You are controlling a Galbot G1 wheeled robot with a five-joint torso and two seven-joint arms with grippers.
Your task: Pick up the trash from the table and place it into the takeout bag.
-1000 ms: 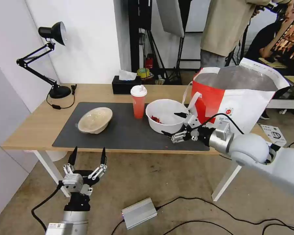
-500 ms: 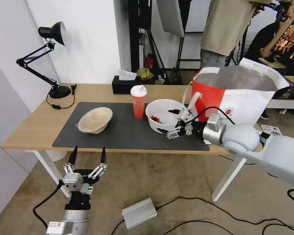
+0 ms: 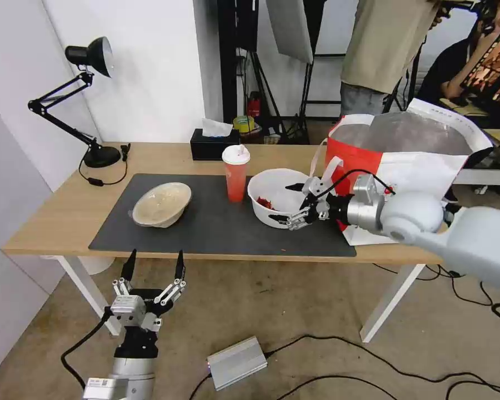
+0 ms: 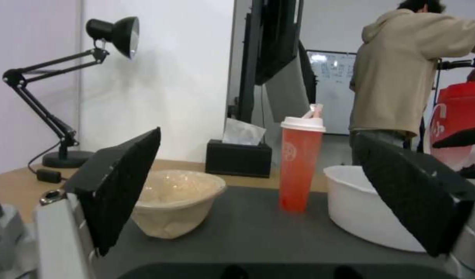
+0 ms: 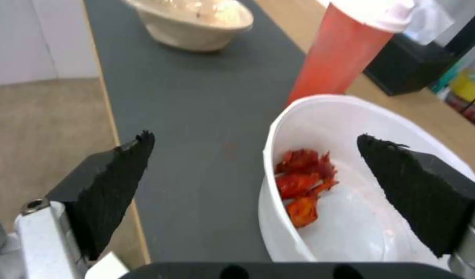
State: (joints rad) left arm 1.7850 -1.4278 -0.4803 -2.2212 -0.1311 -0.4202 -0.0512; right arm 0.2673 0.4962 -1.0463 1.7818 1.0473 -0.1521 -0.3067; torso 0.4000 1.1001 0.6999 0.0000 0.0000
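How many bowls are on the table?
2. The beige bowl sits on the left part of the dark mat; the white bowl with red scraps is right of the red cup, beside the bag.

**Arm status**

Right arm stretched forward and inward across the body, wrist level, right gripper (image 3: 292, 203) fingers spread wide, one above the other. Left arm parked low, forearm nearly level, left gripper (image 3: 153, 266) pointing forward, fingers apart.
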